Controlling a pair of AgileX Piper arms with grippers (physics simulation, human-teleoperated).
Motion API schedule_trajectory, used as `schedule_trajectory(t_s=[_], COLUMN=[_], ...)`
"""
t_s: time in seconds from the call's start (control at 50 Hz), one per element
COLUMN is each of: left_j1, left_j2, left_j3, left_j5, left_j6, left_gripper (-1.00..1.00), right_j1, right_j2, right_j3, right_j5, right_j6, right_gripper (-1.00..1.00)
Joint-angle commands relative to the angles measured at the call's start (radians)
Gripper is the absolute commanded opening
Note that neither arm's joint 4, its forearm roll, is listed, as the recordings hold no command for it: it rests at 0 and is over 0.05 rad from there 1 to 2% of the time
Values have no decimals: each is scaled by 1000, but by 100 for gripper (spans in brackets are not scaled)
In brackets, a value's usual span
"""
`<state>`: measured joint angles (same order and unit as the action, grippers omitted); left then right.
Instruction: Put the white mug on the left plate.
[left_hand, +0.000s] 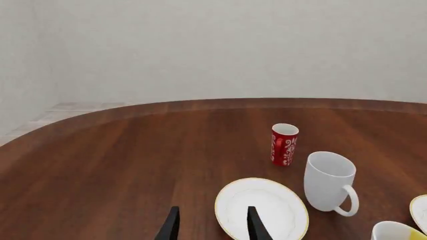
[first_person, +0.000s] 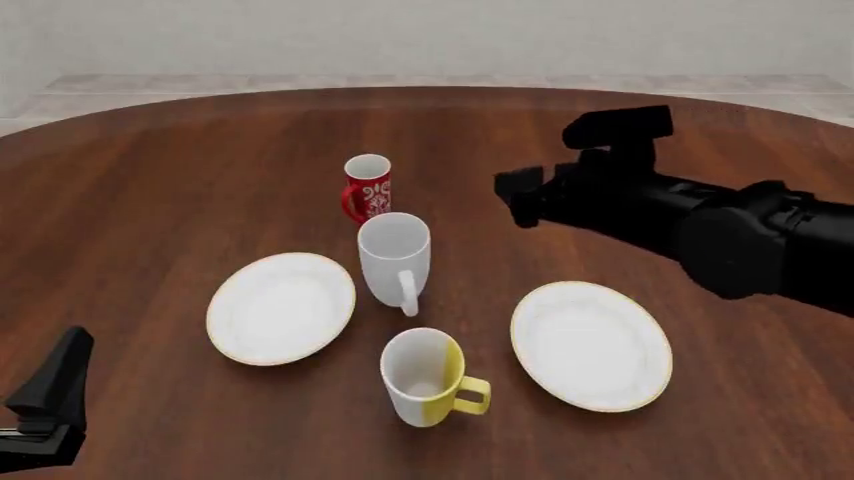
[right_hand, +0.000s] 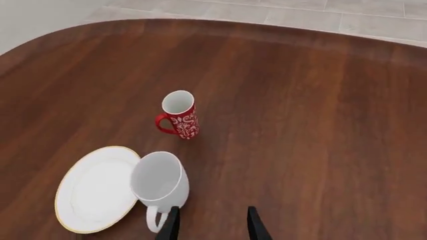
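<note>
The white mug stands upright on the table just right of the left plate, its handle turned toward the near side. It also shows in the left wrist view and the right wrist view. My right gripper hovers to the right of and beyond the mug, apart from it. In its wrist view it is open and empty. My left gripper is low at the near left, open and empty. It points at the left plate, which holds nothing.
A small red patterned mug stands just behind the white mug. A half-yellow mug stands in front of it. The other white plate lies at the right. The round wooden table ends at a curved far edge.
</note>
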<state>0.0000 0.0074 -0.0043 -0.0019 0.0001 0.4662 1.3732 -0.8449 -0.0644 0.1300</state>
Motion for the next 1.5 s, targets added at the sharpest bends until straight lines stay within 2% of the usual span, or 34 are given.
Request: schedule_trajectory(t_s=[0.02,0.78,1.36,1.5], left_j1=[0,0,0,0], left_j2=[0,0,0,0], left_j3=[0,0,0,0], left_j5=[0,0,0,0], left_j6=[0,0,0,0], left_gripper=[100,100,100,100], right_j1=[59,208,223,232], right_j2=[73,285,355,388], right_j3=[-58,-133,-88,-74], right_j5=[10,-42,-115,-141], right_j6=[9,104,170,206], right_gripper=[100,100,100,100])
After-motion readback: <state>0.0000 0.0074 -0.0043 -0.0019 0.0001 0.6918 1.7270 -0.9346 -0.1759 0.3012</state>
